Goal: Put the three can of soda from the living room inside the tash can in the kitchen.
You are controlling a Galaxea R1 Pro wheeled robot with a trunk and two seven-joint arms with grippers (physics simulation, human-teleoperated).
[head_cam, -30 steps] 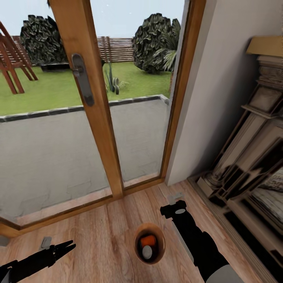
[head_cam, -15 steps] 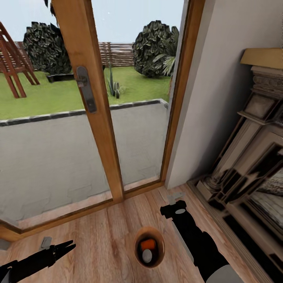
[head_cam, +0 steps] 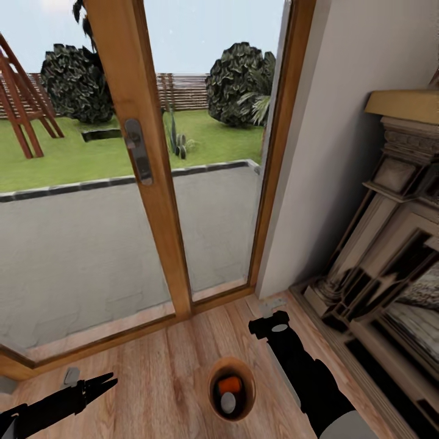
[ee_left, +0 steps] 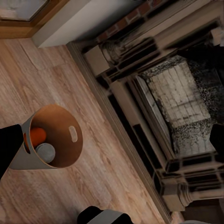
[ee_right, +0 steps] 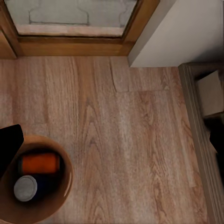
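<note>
1. While the robot stands by the garden door, the tash can (head_cam: pixel 231 389) sits on the wood floor (head_cam: pixel 164 366) between its two arms, close in front of its base.
2. Inside the bin, an orange can (ee_right: pixel 40 163) lies on its side, and a second can (ee_right: pixel 25 188) shows its pale top beside it; its dark body reads as the blue one. A third can is not discernible, so I judge two of three are in.
3. Left gripper (head_cam: pixel 100 385) hangs low beside the bin, fingers spread open, holding nothing.
4. Right gripper (head_cam: pixel 272 322) hovers just past the bin; whether it is spread or clenched I cannot tell.
5. Farther off stand the fireplace (head_cam: pixel 390 256) and the glass door (head_cam: pixel 140 164): this looks like the living room, so the kitchen trip seems undone.
</note>
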